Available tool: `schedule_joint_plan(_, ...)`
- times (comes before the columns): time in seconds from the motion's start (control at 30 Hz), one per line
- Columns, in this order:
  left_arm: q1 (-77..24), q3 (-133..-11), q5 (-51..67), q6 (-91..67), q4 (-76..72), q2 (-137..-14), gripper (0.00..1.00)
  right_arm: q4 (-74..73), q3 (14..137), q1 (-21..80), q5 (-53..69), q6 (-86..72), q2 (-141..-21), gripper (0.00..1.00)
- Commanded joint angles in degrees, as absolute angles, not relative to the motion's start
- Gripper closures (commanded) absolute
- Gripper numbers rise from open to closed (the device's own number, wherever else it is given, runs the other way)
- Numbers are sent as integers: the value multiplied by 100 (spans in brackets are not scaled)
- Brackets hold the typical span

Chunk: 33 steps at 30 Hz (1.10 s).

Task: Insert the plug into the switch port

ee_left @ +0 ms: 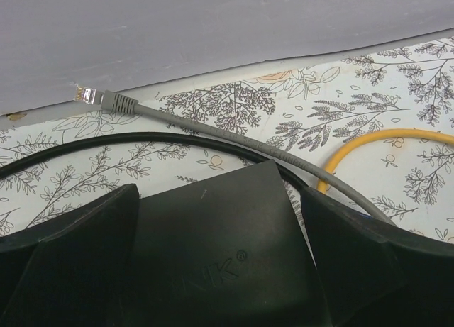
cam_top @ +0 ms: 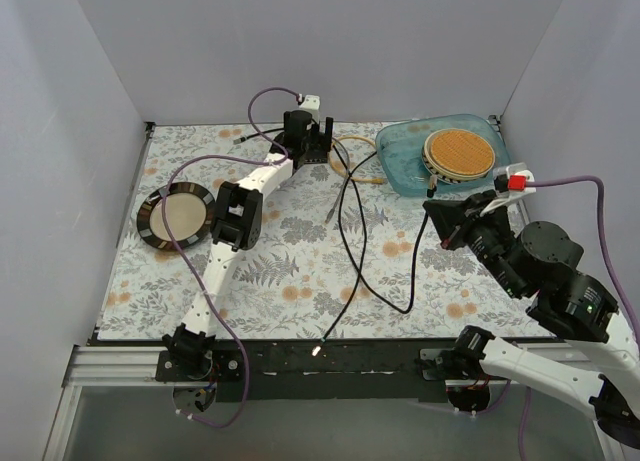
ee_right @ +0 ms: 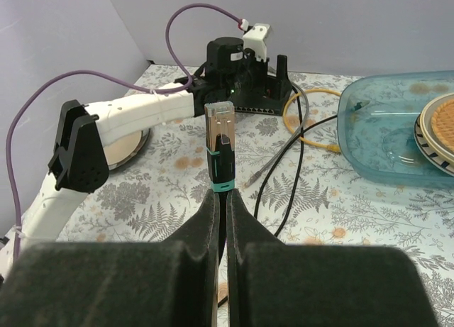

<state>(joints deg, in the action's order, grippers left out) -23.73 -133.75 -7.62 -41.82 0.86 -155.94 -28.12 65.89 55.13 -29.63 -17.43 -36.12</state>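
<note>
Presently the left gripper [cam_top: 311,144] sits at the far centre of the table, near the back wall, its two fingers [ee_left: 71,259] wide open at a flat black rectangular switch box [ee_left: 213,249]. In the right wrist view the box's near long face shows a small green light. The switch port [ee_right: 257,108] lies along that face, but single sockets cannot be told apart at this size. The right gripper [ee_right: 221,196] is on the right side of the table, well apart from the box and pointing toward it. Its fingers are pinched together on the boot of the plug [ee_right: 220,141], a clear-tipped network connector with a black boot and a teal band. The plug stands out beyond the fingertips and touches nothing else. On the floral-patterned tablecloth [cam_top: 290,266], a loose grey cable with a clear connector [ee_left: 89,96] lies just beyond the box. A yellow cable [ee_left: 383,138] curves to its right, and a thin black cable [cam_top: 356,243] loops across the middle of the cloth. A translucent blue tray [cam_top: 400,166] holding a round woven-topped disc [cam_top: 459,153] sits at the far right. A black-rimmed round plate [cam_top: 176,217] lies on the left.
</note>
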Motion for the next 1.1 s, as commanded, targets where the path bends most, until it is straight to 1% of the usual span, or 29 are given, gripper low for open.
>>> schedule_joint_plan(0.0,-2373,-13062,-466,-4271,1186,-15232,2,-2847,6530,5502,-2944,-1916,-3524,99)
schedule_joint_plan(0.07,-2373,-12781,-343,-4543,1353,-14987,2,-2900,6522,5502,-2936,-1960,-3533,99)
schedule_joint_plan(0.1,-2382,-12327,-273,-4622,1345,-14890,2,-2970,6513,5502,-2936,-1969,-3525,99)
schedule_joint_plan(0.17,-2391,-11929,-229,-4825,1292,-14705,2,-3014,6460,5502,-2944,-2004,-3533,99)
schedule_joint_plan(0.27,-2443,-11444,-167,-4948,1353,-14634,2,-3085,6364,5502,-2918,-2074,-3533,99)
schedule_joint_plan(0.43,-2557,-10821,-650,-5176,1477,-14397,2,-3024,6161,5502,-2865,-2144,-3498,99)
schedule_joint_plan(0.57,-2628,-10049,-922,-5299,1441,-14046,2,-3015,6082,5502,-2839,-2162,-3551,99)
schedule_joint_plan(0.9,-2698,-8132,-633,-5959,1398,-12982,2,-2866,5731,5502,-2549,-2188,-3999,99)
schedule_joint_plan(1.07,-2725,-7612,-755,-6091,1266,-12578,2,-2655,5432,5502,-2233,-2188,-4358,99)
